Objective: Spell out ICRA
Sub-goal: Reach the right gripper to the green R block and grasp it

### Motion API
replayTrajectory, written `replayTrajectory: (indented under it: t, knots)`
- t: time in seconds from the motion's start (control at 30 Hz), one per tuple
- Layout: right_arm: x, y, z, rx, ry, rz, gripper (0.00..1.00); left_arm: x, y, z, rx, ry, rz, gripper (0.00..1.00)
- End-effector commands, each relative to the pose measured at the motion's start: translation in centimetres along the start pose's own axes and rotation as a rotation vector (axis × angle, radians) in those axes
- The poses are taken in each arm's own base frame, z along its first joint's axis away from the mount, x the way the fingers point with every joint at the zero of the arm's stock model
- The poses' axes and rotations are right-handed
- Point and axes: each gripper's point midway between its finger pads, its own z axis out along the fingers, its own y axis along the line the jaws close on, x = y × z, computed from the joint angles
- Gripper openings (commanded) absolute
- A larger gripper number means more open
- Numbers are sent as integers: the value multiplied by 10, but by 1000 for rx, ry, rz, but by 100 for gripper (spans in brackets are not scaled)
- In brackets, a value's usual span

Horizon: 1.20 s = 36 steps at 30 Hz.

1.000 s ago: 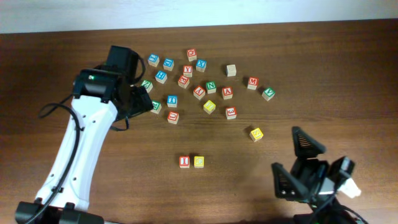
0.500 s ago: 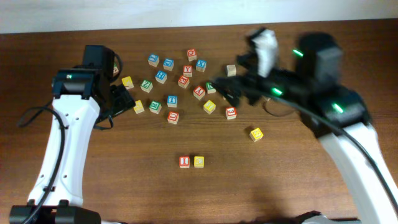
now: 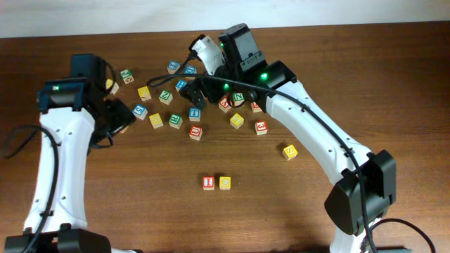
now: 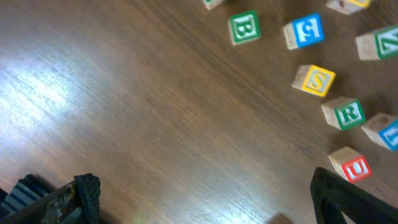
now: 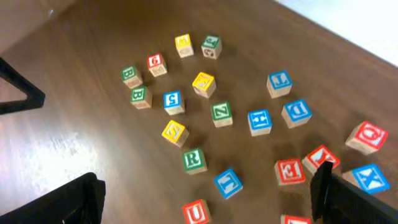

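Right gripper (image 3: 194,97): now far, over the cluster (image 3: 238,120) (no longer near right), jaws spread, empty. Left gripper (image 3: 121,118): spread, shifted left. I (image 3: 208,183), C (image 3: 224,183) stand paired; we expect R (image 3: 174,120) next.

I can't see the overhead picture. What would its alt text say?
A white left arm and right arm reach toward scattered letter cubes on a brown table. In front, apart from those, a red I and yellow C sit side by side.

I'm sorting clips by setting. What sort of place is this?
Probably a robotics lab or test bench: a white left arm and right arm reach over a dark wooden table with small lettered cubes scattered on it.
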Motion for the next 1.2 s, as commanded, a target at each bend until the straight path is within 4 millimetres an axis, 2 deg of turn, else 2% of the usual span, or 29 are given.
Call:
replayTrajectory:
  t: [0.0, 0.1, 0.2, 0.27, 0.3, 0.4, 0.47, 0.5, 0.6, 0.67, 0.77, 0.8, 0.9, 0.97, 1.03, 1.1, 1.17]
  knots:
    - [-3, 0, 7, 5, -5, -26, 98, -5, 13, 4, -18, 14, -77, 99]
    - [21, -4, 37, -17, 58, -3, 98, -6, 18, 4, -26, 20, -107, 99]
    - [36, 12, 66, -43, 94, -71, 99, -6, 19, 4, -27, 19, -135, 99]
    - [52, 11, 88, 55, 144, -125, 100, -9, 24, 5, -32, 20, -162, 99]
    - [59, 9, 97, 86, 163, -138, 96, -9, 28, 6, -36, 29, -174, 99]
    - [67, 19, 112, 55, 174, -195, 89, -6, 29, 7, -1, 69, -214, 99]
    - [73, 24, 118, 42, 189, -234, 89, -7, 31, 8, -4, 70, -221, 99]
    - [81, 27, 125, 34, 206, -245, 94, -7, 31, 8, -4, 70, -221, 99]
    - [97, 27, 141, 29, 236, -245, 92, -7, 35, 8, -23, 66, -219, 99]
    - [104, 25, 148, 28, 245, -244, 86, -6, 35, 7, -26, 70, -218, 99]
    - [103, 25, 154, 27, 229, -249, 84, -6, 35, 7, -26, 71, -218, 99]
    - [100, 27, 155, 26, 218, -255, 75, -6, 35, 7, -26, 71, -218, 99]
    - [96, 38, 159, 15, 199, -274, 74, -6, 35, 7, -26, 71, -218, 99]
    - [100, 44, 164, 6, 202, -283, 74, -6, 35, 7, -26, 71, -218, 99]
    - [107, 41, 169, 16, 218, -280, 74, -6, 35, 7, -26, 71, -218, 99]
    - [110, 29, 168, 81, 235, -284, 74, -6, 35, 7, -26, 71, -218, 99]
    - [110, 29, 168, 81, 235, -284, 74, -6, 35, 7, -26, 71, -218, 99]
